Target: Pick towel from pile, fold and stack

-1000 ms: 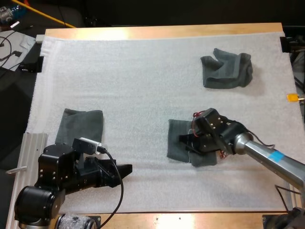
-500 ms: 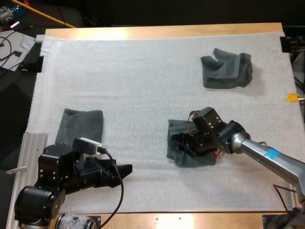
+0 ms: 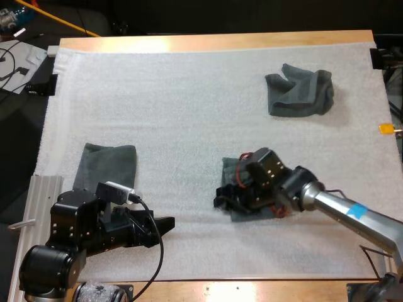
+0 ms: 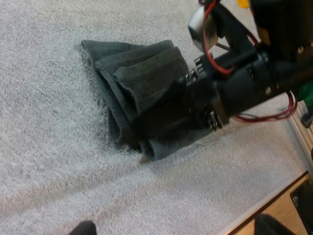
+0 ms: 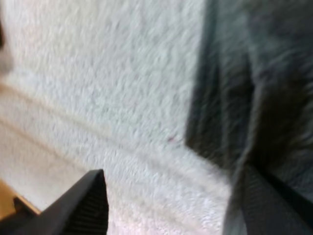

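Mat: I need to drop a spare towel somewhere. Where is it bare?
Bare: the far left stretch beyond the folded towel, and the centre between it, the crumpled towel and the middle towel. Crowded: around the middle towel, where the right arm is.

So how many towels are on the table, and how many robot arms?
Towels: 3 (crumpled towel, folded towel, middle towel under the right arm's jaws)
Robot arms: 2 (left arm, right arm)
Total: 5
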You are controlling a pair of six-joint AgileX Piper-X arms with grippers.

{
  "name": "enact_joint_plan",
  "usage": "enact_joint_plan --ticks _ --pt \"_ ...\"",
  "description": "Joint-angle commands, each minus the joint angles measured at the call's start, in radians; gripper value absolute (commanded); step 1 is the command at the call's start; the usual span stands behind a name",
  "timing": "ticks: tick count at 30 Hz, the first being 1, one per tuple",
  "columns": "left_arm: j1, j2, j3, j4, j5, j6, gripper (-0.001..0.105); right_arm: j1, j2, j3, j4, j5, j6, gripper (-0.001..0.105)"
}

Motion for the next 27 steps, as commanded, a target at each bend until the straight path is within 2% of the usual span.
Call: enact_joint_plan --ticks 1,9,12,17,21,27 --pt "-0.001 -0.001 -0.005 0.002 0.005 0.002 0.062 0.037 0.01 -0.004 -0.009 0.039 0.005 0.058" --pt "-0.002 -0.003 -0.005 0.005 0.005 0.006 0.062 0.041 -0.003 -0.001 -0.012 0.077 0.001 0.058" --pt "0.0 -0.004 -0.005 -0.003 0.009 0.005 0.062 0.045 -0.011 -0.001 -0.025 0.051 0.002 0.058" --pt "-0.001 -0.002 -0.005 -0.004 0.006 0.008 0.062 0.044 -0.105 -0.003 0.027 0.158 -0.022 0.058" --pt "-0.002 -0.001 -0.005 -0.002 0.007 0.011 0.062 0.045 -0.2 -0.004 0.142 0.29 -0.077 0.058" --pt "-0.002 -0.001 -0.005 -0.001 0.009 0.014 0.062 0.043 -0.346 -0.002 0.311 0.382 -0.153 0.058"
